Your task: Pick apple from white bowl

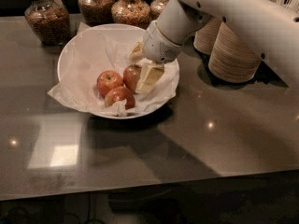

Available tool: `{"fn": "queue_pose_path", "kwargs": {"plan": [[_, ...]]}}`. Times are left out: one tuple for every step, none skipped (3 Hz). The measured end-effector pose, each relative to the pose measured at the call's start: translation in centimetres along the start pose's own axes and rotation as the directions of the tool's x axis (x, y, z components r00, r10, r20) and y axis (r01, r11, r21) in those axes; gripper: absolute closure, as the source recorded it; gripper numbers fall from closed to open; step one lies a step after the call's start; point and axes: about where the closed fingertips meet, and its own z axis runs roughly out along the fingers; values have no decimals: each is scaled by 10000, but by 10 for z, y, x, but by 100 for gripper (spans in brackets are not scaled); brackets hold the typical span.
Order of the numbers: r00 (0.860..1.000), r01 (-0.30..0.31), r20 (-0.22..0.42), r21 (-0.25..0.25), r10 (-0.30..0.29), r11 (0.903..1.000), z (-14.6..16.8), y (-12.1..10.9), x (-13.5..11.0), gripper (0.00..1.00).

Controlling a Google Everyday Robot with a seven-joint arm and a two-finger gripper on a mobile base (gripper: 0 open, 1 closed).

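The white bowl point(66, 55), lined with crinkled white paper, stands on the dark table and holds three apples. The apple point(131, 76), the palest one, lies at the right of the group, its right side hidden behind a cream finger point(150, 78). Two redder apples lie at the left point(108, 81) and front point(120, 97). My gripper point(143, 64) reaches down into the bowl from the upper right. It is open, with one finger behind the apple and one at its right side, close against it.
Several glass jars of grains point(46, 19) stand behind the bowl. Stacks of tan disposable bowls point(233, 55) stand to the right, under my arm. The paper's edge point(60, 94) hangs over the bowl's front left rim.
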Motion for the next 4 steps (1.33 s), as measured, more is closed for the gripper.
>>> {"fn": "queue_pose_path", "kwargs": {"plan": [[9999, 144, 12, -69, -144, 9999, 5, -2, 1, 29], [9997, 217, -70, -11, -217, 9998, 6, -9, 8, 15], [9991, 406, -119, -131, -408, 9991, 11, -15, 13, 15], [9983, 566, -137, -259, -569, 9981, 16, -19, 17, 15]]}}
